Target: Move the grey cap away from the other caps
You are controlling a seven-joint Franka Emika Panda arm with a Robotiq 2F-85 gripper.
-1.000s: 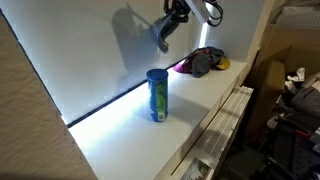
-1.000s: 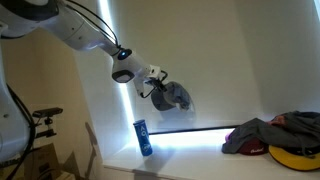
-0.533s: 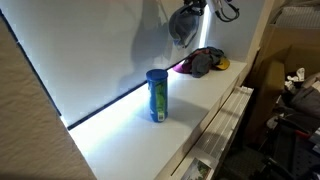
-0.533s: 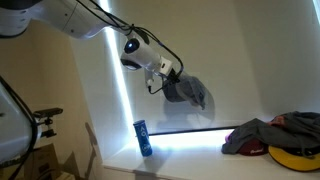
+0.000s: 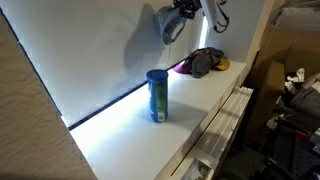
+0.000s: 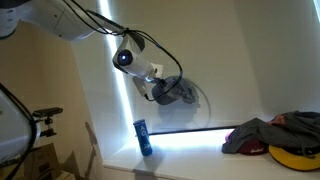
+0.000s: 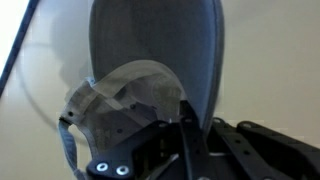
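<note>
My gripper (image 5: 186,8) is shut on the grey cap (image 5: 172,26) and holds it high in the air, well above the white counter. The cap also hangs from the gripper (image 6: 158,88) in the other exterior view, as a grey bundle (image 6: 178,94) above the blue canister. In the wrist view the cap (image 7: 150,60) fills the frame, its brim pinched between my fingers (image 7: 185,125). The other caps (image 5: 203,62) lie in a heap at the far end of the counter, charcoal with pink showing; the heap (image 6: 265,133) has a yellow one at its edge.
A blue canister (image 5: 157,95) stands upright mid-counter; it also shows in an exterior view (image 6: 144,137). The white counter (image 5: 190,110) runs along a white wall. Boxes and clutter (image 5: 295,95) sit beyond the counter's front edge.
The gripper with the grey cap has swung about in the air, first toward the heap side, then back toward the canister side. The cap stays held. The heap and canister have not moved.
</note>
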